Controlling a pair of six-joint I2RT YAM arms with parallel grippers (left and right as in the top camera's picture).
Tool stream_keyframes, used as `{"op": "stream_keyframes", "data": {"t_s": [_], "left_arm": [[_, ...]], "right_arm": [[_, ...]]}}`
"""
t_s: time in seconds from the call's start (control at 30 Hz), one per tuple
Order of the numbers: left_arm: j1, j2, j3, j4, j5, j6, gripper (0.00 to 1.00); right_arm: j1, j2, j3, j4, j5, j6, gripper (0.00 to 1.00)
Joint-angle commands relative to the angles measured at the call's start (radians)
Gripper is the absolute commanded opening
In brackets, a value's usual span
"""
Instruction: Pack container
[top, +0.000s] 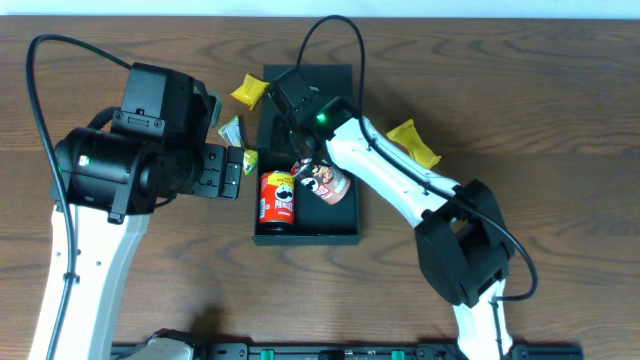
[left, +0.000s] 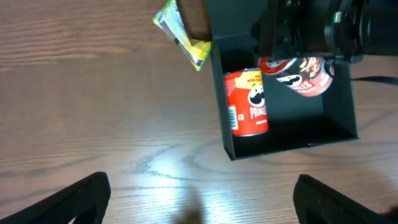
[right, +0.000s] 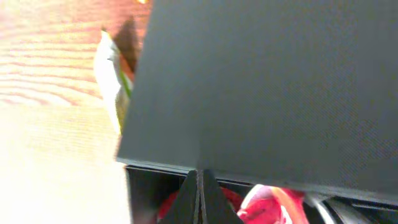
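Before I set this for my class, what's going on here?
The right gripper, fingers closed, reaches into the dark teal-green square cardboard box, just over a tilted red chip can. A second red chip can sits inside already. The left gripper hovers open beside the box. Yellow snack packets lie outside.

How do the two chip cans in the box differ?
The left can is bright red; the right can looks darker, with more white. The left can lies straight along the box wall; the right can sits askew. The left can is fully in view; the right arm partly covers the right can. Both lie inside.
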Motion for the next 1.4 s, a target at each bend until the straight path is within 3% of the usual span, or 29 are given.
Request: {"op": "stream_keyframes", "data": {"t_s": [0.0, 0.1, 0.37, 0.77, 1.1, 1.3, 1.37], "left_arm": [[-0.003, 0.003, -0.005, -0.003, 0.002, 0.007, 0.95], [-0.003, 0.003, -0.005, -0.003, 0.002, 0.007, 0.95], [-0.003, 0.003, -0.005, -0.003, 0.002, 0.007, 0.95], [-0.003, 0.003, -0.005, -0.003, 0.002, 0.007, 0.95], [-0.003, 0.003, -0.005, -0.003, 0.002, 0.007, 0.95], [-0.003, 0.003, -0.005, 0.000, 0.002, 0.007, 0.95], [-0.003, 0.003, -0.005, 0.002, 0.002, 0.007, 0.95]], "right_arm": [[-0.009, 0.010, 0.075, -0.014, -0.020, -0.006, 0.02], [-0.016, 0.010, 0.138, -0.110, 0.044, -0.029, 0.02], [-0.032, 0.009, 0.270, -0.641, 0.405, -0.016, 0.02], [-0.012, 0.010, 0.024, -0.499, 0.444, -0.019, 0.02], [-0.012, 0.010, -0.046, -0.411, 0.243, -0.019, 0.02], [-0.016, 0.010, -0.049, -0.428, -0.027, -0.003, 0.02], [-0.018, 0.010, -0.049, -0.414, 0.032, 0.003, 0.01]]}}
